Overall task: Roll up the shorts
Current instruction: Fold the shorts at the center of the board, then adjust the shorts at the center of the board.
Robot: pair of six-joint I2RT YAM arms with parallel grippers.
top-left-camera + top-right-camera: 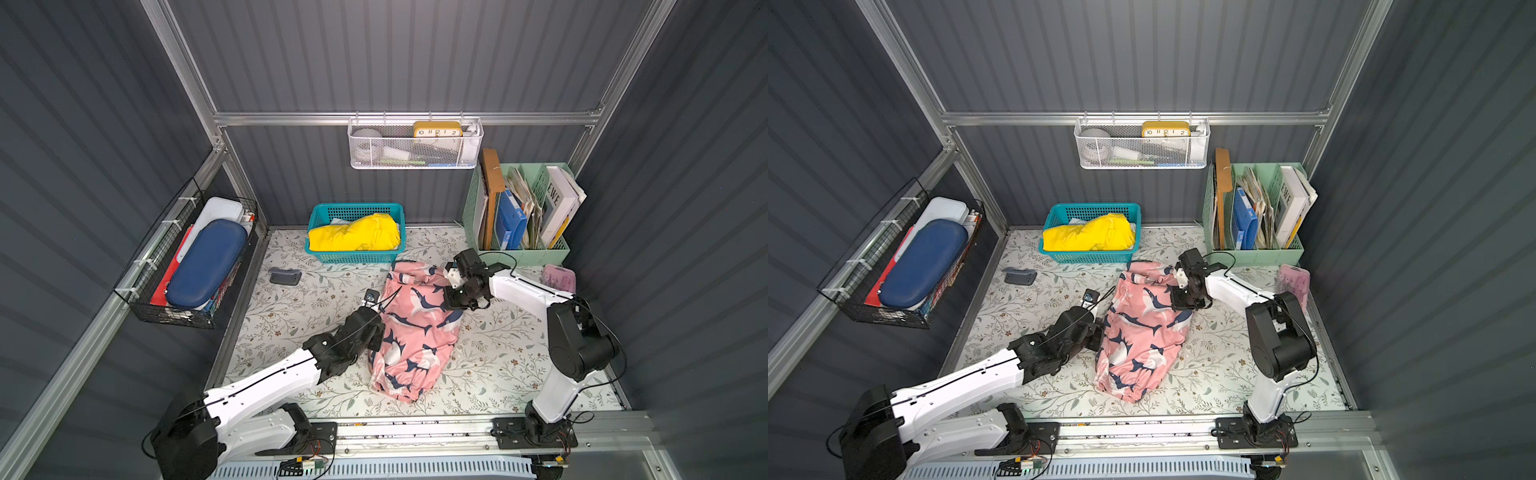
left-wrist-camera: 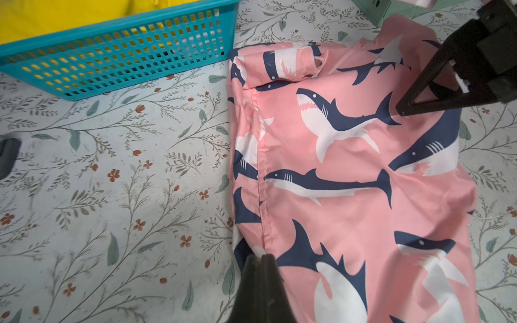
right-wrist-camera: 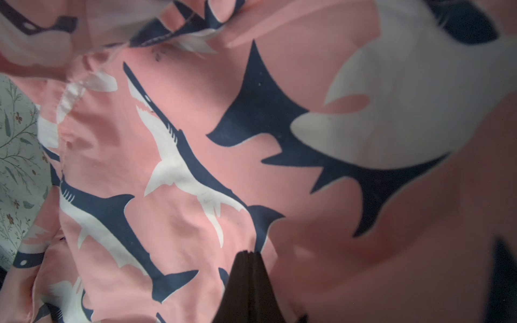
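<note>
Shorts are laid lengthwise at mid-bench, on the flowered bench cover. The gathered waistband is seen at the near end and the leg hems at the far end, just short of the blue basket. The fabric is rumpled, not flat. At the far end a hem is turned over into a small fold, seen in the left wrist view.

Left end effector: the jaws are pressed together, and the side seam edge of the shorts is pinched between the tips about midway along the garment's left side.

Right end effector: the jaws are closed. The tips are sunk into a fold of the shorts at the right edge, nearer the far end. Fabric is lifted slightly towards this grip.

A yellow cloth is heaped in the basket. A small grey object is noted on the bench, left of the shorts and well apart from them. A green file holder with books and folders is set in the far right corner, with a pink box just beside it.
</note>
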